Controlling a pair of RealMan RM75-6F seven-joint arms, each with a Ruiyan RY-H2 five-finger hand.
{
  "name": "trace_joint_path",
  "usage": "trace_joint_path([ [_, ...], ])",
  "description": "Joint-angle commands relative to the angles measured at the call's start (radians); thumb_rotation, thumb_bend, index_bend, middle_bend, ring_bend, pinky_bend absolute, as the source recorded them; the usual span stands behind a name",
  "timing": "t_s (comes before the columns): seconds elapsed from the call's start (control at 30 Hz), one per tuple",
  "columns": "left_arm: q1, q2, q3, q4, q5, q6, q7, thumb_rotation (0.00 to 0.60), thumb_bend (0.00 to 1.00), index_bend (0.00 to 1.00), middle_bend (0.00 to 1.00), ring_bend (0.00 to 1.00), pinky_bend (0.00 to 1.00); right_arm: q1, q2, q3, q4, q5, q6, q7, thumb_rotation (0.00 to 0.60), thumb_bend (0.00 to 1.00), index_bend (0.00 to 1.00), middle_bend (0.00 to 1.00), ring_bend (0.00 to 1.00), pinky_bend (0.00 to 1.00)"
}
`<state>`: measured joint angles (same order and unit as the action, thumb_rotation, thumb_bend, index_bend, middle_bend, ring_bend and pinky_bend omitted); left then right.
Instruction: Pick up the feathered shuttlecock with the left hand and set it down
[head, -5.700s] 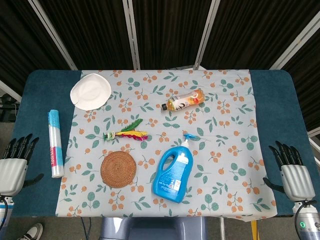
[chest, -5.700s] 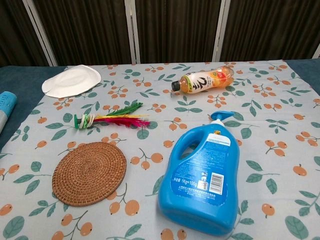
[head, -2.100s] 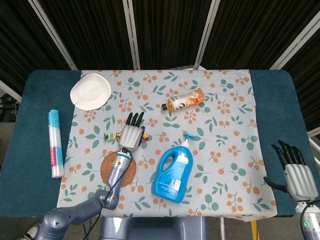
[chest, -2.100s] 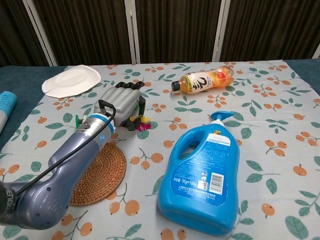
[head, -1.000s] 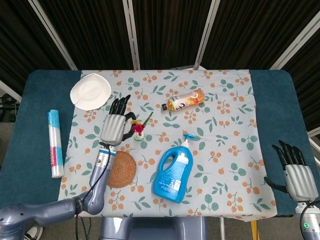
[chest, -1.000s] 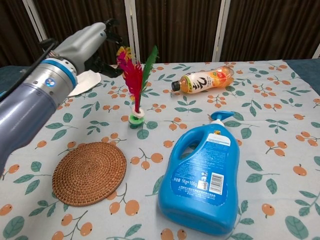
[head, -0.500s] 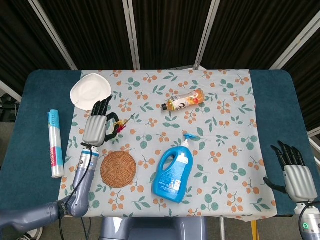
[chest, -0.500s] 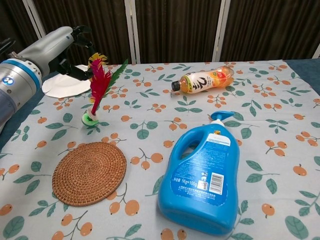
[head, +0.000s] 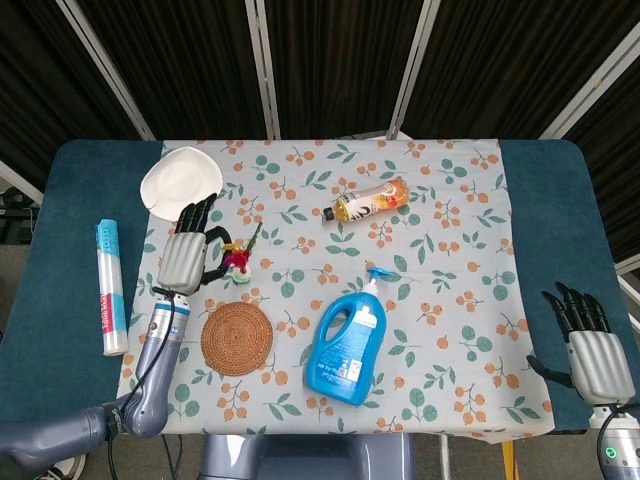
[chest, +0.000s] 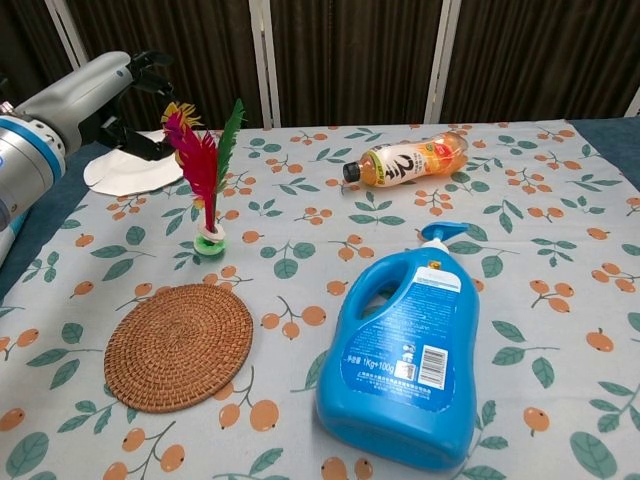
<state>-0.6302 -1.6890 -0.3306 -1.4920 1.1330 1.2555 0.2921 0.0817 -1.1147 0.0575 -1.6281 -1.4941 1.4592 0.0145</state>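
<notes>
The feathered shuttlecock (head: 238, 258) (chest: 205, 165) has red, yellow and green feathers and a green-and-white base. It hangs nearly upright, base down, close over the floral cloth (head: 440, 250) at the left of the table. My left hand (head: 185, 258) (chest: 100, 100) is just left of it and holds it by the feather tops between thumb and fingers. Whether the base touches the cloth is unclear. My right hand (head: 585, 345) rests open at the table's right edge, far from everything; it does not show in the chest view.
A white plate (head: 182, 180) (chest: 135, 160) lies behind the left hand. A woven coaster (head: 237, 338) (chest: 178, 345) sits in front of the shuttlecock. A blue detergent bottle (head: 345, 345) (chest: 405, 355) and an orange drink bottle (head: 368, 200) (chest: 405, 160) lie to the right. A wrapped roll (head: 108, 288) lies at the far left.
The left hand lifted the shuttlecock off the cloth and carried it left. In the last half second its base swung right, so it now hangs more upright. The right hand stayed put.
</notes>
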Motion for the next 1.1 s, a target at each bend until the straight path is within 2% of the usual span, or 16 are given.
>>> trace_joint_path([
  [0.03, 0.004, -0.002, 0.007, 0.007, 0.005, 0.004, -0.008, 0.600, 0.50, 0.62, 0.00, 0.00, 0.00, 0.000, 0.000, 0.000, 0.000, 0.000, 0.000, 0.001, 0.600, 0.09, 0.11, 0.00, 0.00, 0.00],
  [0.27, 0.027, 0.010, 0.030, -0.005, 0.013, 0.015, -0.029, 0.600, 0.50, 0.61, 0.00, 0.00, 0.00, 0.000, 0.001, 0.001, 0.000, 0.002, -0.001, 0.001, 0.600, 0.09, 0.11, 0.00, 0.00, 0.00],
  [0.37, 0.039, 0.023, 0.043, -0.014, 0.029, 0.021, -0.043, 0.600, 0.50, 0.55, 0.00, 0.00, 0.00, -0.001, 0.000, 0.001, 0.001, 0.001, 0.000, 0.000, 0.600, 0.09, 0.11, 0.00, 0.00, 0.00],
  [0.47, 0.049, 0.040, 0.056, -0.023, 0.048, 0.027, -0.051, 0.600, 0.47, 0.35, 0.00, 0.00, 0.00, -0.001, -0.001, 0.001, 0.001, 0.000, 0.002, -0.003, 0.600, 0.09, 0.11, 0.00, 0.00, 0.00],
  [0.53, 0.054, 0.052, 0.065, -0.029, 0.063, 0.031, -0.055, 0.600, 0.43, 0.12, 0.00, 0.00, 0.00, -0.001, -0.001, 0.001, 0.002, 0.000, 0.003, -0.005, 0.600, 0.09, 0.11, 0.00, 0.00, 0.00],
  [0.6, 0.061, 0.065, 0.073, -0.040, 0.082, 0.038, -0.062, 0.600, 0.41, 0.02, 0.00, 0.00, 0.00, -0.001, -0.002, 0.002, 0.002, 0.000, 0.002, -0.007, 0.600, 0.09, 0.11, 0.00, 0.00, 0.00],
  [0.8, 0.087, 0.120, 0.101, -0.084, 0.128, 0.064, -0.061, 0.600, 0.40, 0.00, 0.00, 0.00, 0.00, -0.002, -0.002, 0.002, 0.004, 0.000, 0.004, -0.011, 0.600, 0.09, 0.11, 0.00, 0.00, 0.00],
  [0.93, 0.126, 0.193, 0.129, -0.154, 0.157, 0.100, -0.036, 0.600, 0.40, 0.00, 0.00, 0.00, 0.00, -0.002, 0.000, 0.003, 0.009, 0.004, 0.003, -0.008, 0.600, 0.09, 0.11, 0.00, 0.00, 0.00],
  [1.1, 0.219, 0.344, 0.241, -0.225, 0.236, 0.167, 0.046, 0.600, 0.37, 0.00, 0.00, 0.00, 0.00, 0.002, -0.002, 0.003, 0.013, 0.009, -0.006, -0.027, 0.600, 0.09, 0.11, 0.00, 0.00, 0.00],
])
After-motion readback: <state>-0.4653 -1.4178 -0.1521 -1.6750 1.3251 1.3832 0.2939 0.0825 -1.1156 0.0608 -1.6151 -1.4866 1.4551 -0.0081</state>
